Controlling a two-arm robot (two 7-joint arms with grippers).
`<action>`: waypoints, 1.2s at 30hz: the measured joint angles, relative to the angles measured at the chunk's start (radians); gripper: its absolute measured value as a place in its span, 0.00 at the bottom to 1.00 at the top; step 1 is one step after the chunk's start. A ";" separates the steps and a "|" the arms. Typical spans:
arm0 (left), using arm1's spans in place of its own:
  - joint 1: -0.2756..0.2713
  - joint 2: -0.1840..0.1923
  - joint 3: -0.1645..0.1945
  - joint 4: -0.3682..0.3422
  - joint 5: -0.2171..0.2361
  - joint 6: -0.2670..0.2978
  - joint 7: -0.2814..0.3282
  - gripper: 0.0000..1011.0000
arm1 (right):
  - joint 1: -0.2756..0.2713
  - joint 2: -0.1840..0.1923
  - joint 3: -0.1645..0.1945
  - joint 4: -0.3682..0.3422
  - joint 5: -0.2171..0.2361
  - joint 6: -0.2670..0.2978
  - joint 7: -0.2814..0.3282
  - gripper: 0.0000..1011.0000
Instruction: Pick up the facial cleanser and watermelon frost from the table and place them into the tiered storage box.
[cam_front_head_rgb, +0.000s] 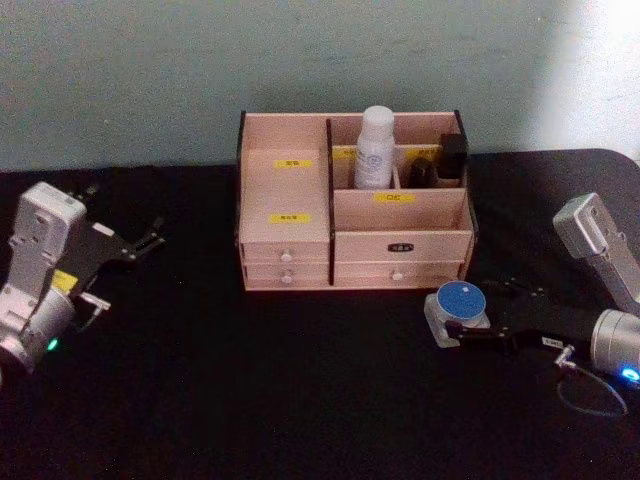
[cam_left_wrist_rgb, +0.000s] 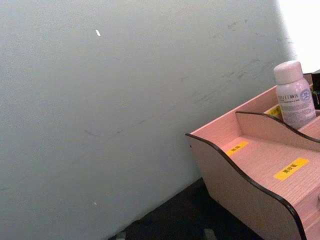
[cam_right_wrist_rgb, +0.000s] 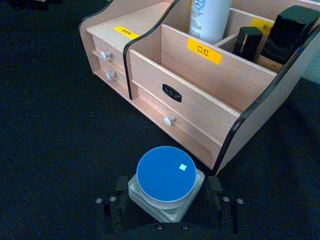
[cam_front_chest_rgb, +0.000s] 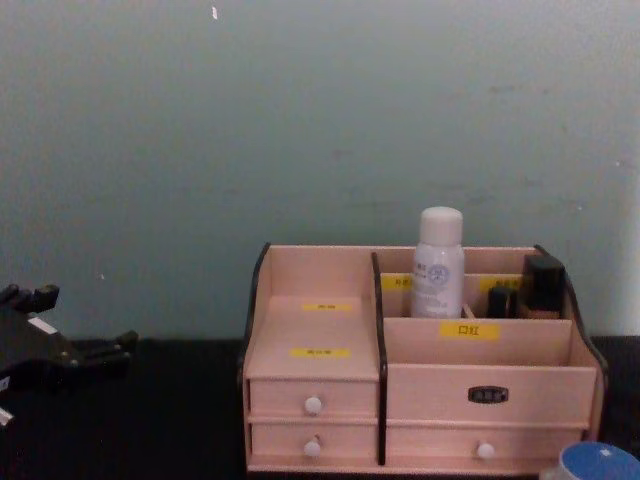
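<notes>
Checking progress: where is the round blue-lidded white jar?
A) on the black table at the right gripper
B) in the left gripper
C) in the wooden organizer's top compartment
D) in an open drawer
A: the round blue-lidded jar rests on the black table before the pinkish wooden storage box, at the right gripper; left gripper parked far left.

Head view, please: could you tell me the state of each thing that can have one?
Tiered storage box: all four drawers shut.
White bottle: upright, capped, in a rear compartment.
Blue-lidded jar: lidded, on the table, outside the box.
Right claw: open, straddling the jar.
Left claw: open, parked, empty.
</notes>
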 joint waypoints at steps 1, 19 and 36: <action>0.000 0.000 0.000 0.000 0.000 0.000 0.000 0.99 | 0.000 0.000 0.000 0.000 0.000 0.000 0.000 0.99; 0.000 0.000 0.000 0.000 0.000 0.000 0.000 0.99 | 0.002 -0.001 0.001 0.003 -0.001 0.000 0.003 0.99; 0.000 0.000 0.000 0.000 0.000 0.000 0.000 0.99 | 0.001 -0.001 0.001 0.002 -0.001 0.000 0.003 0.92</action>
